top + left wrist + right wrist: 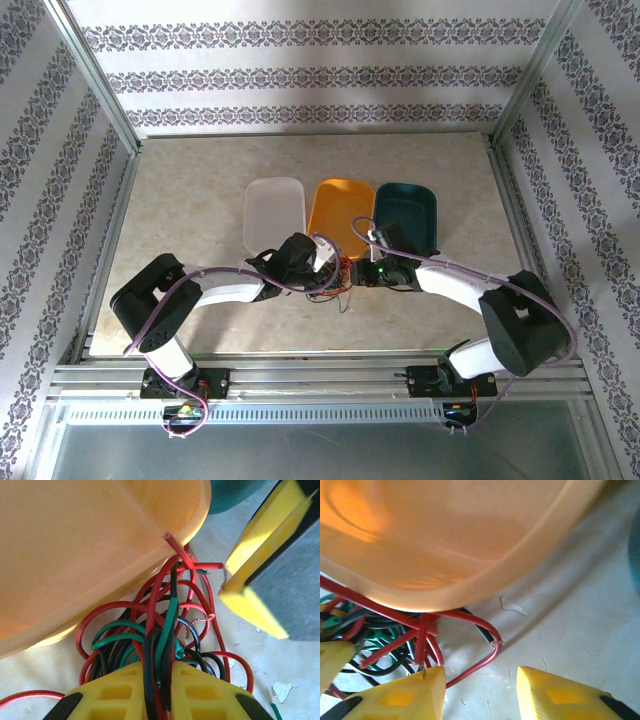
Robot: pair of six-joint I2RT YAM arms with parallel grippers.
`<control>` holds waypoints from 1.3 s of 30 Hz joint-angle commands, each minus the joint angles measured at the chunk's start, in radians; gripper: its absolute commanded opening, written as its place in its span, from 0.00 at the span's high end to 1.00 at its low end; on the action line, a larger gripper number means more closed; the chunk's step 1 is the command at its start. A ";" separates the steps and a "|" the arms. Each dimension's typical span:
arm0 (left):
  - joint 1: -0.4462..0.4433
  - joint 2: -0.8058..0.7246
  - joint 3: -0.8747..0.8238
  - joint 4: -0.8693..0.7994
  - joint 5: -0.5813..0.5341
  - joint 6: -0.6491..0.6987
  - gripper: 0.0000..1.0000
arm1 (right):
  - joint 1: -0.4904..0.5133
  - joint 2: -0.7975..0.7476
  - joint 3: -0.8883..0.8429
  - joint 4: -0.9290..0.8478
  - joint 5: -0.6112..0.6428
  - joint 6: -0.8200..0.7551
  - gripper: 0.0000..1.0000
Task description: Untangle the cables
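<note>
The cables (341, 287) are a tangle of thin red, green and black wires (150, 615) lying on the table against the near rim of the orange tray (75, 555). My left gripper (159, 672) is shut on a bunch of black, green and red strands that run between its yellow fingers. It sits at the tangle's left side (330, 272). My right gripper (481, 677) is open just right of the pile (364, 272). A bent red wire loop (490, 655) lies in front of the gap, and its left finger (415, 695) touches a red wire end.
A white tray (273, 212), the orange tray (340, 215) and a teal tray (405, 212) stand side by side behind the tangle. Purple arm cables (240, 275) arc over both arms. Metal rails (320, 375) edge the table's near side.
</note>
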 commanded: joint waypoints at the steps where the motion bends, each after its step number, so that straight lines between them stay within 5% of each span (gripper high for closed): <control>1: -0.011 0.037 -0.005 -0.084 0.006 0.017 0.87 | 0.018 0.047 0.021 0.023 0.028 -0.001 0.58; 9: -0.011 0.027 -0.010 -0.101 0.014 0.022 0.89 | 0.089 0.112 0.065 0.010 0.252 -0.002 0.61; 17: -0.011 0.019 -0.016 -0.109 0.010 0.022 0.89 | 0.165 0.136 0.078 -0.062 0.467 0.053 1.00; 28: -0.011 0.004 -0.039 -0.131 0.001 0.019 0.89 | 0.114 -0.215 0.014 -0.160 0.738 0.131 1.00; 31: -0.011 0.002 -0.042 -0.131 0.008 0.019 0.90 | 0.076 -0.284 0.002 -0.087 0.532 0.027 0.96; 34: -0.011 0.000 -0.042 -0.127 0.015 0.022 0.85 | 0.099 -0.279 0.020 -0.066 0.307 -0.061 0.69; 36: -0.011 -0.004 -0.042 -0.125 0.016 0.020 0.60 | 0.125 -0.240 0.047 -0.097 0.199 -0.079 0.56; 39: -0.011 -0.033 -0.064 -0.101 0.002 0.011 0.36 | 0.157 -0.179 0.060 -0.100 0.075 -0.090 0.54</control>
